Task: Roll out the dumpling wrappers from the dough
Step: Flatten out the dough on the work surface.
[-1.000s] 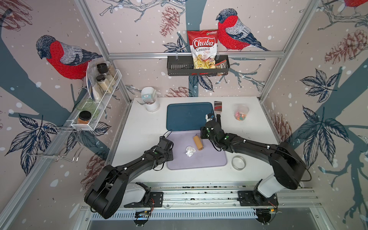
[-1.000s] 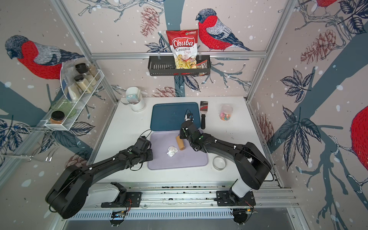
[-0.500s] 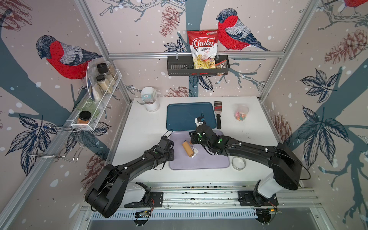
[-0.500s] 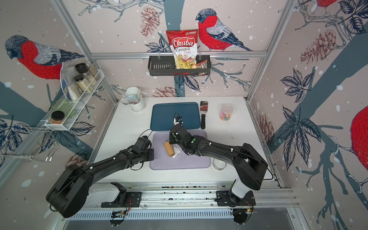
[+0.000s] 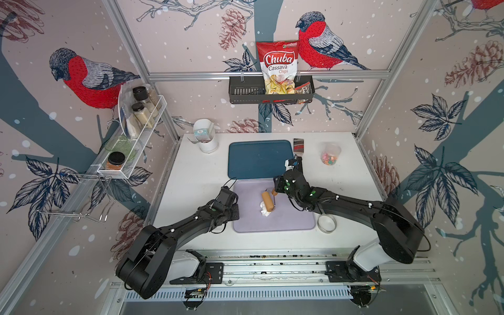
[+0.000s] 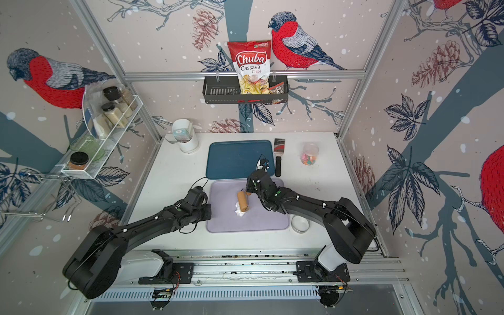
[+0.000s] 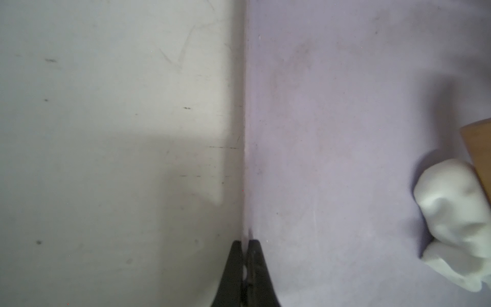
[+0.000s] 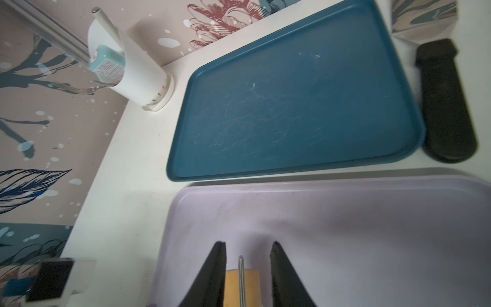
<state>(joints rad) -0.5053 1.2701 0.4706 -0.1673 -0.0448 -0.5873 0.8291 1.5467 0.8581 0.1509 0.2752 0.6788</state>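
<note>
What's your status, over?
Left gripper shut at lilac tray edge. Right gripper shut on roller. Roller against dough, lumpy. Nothing in the way.

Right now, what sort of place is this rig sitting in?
Likely a mock kitchen in a lab booth: spice jars on a wire rack, a bag of cassava chips on the back wall, and dough under a wooden roller on a lilac tray, all within an aluminium frame with bird wallpaper.
</note>
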